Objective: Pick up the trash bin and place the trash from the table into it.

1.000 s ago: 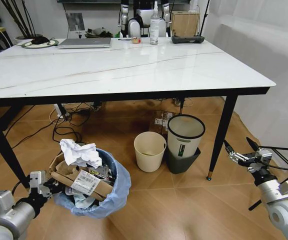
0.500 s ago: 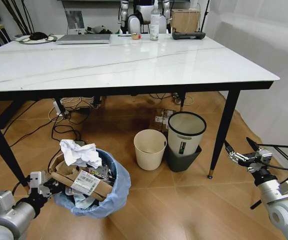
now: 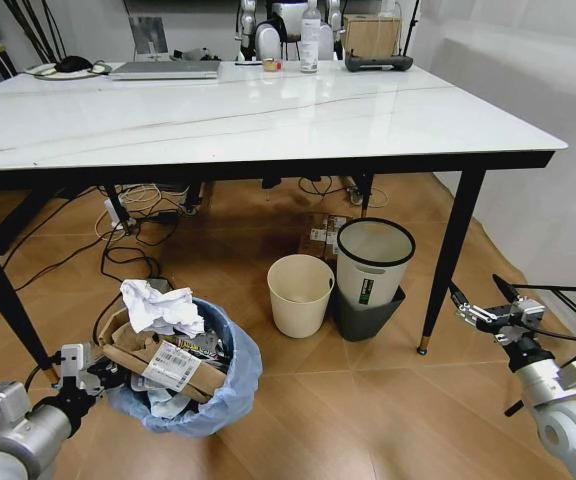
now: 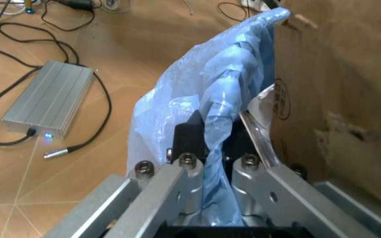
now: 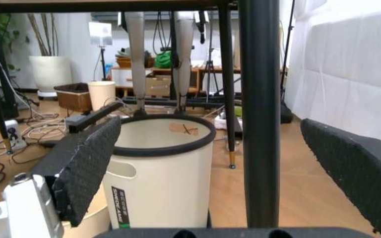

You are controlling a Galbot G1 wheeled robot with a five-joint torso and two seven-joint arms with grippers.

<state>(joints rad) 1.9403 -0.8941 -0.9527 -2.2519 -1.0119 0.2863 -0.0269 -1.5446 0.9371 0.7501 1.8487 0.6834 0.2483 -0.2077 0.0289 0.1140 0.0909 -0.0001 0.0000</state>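
Observation:
The trash bin (image 3: 218, 385), lined with a crinkled light-blue bag, hangs from my left gripper above the wood floor in front of the table (image 3: 268, 115), near its left leg. Trash fills it: crumpled white paper (image 3: 158, 305) on top and a torn brown cardboard box (image 3: 158, 362). My left gripper (image 3: 96, 372) is shut on the bin's left rim; in the left wrist view the left gripper (image 4: 220, 134) pinches the blue bag (image 4: 177, 99) beside the cardboard (image 4: 339, 74). My right gripper (image 3: 474, 286) hangs open low at the right, by the table's front right leg (image 5: 262, 109).
Under the table stand a plain cream bin (image 3: 299, 292) and a white bin with a black rim (image 3: 372, 262). A laptop (image 3: 163, 69), a spray bottle (image 3: 310, 40) and a brown box (image 3: 371, 35) sit at the table's far edge. Cables and a grey power brick (image 4: 48, 104) lie on the floor.
The whole head view has shifted a little, with the table sliding upward in the picture. The bin and both grippers keep their places.

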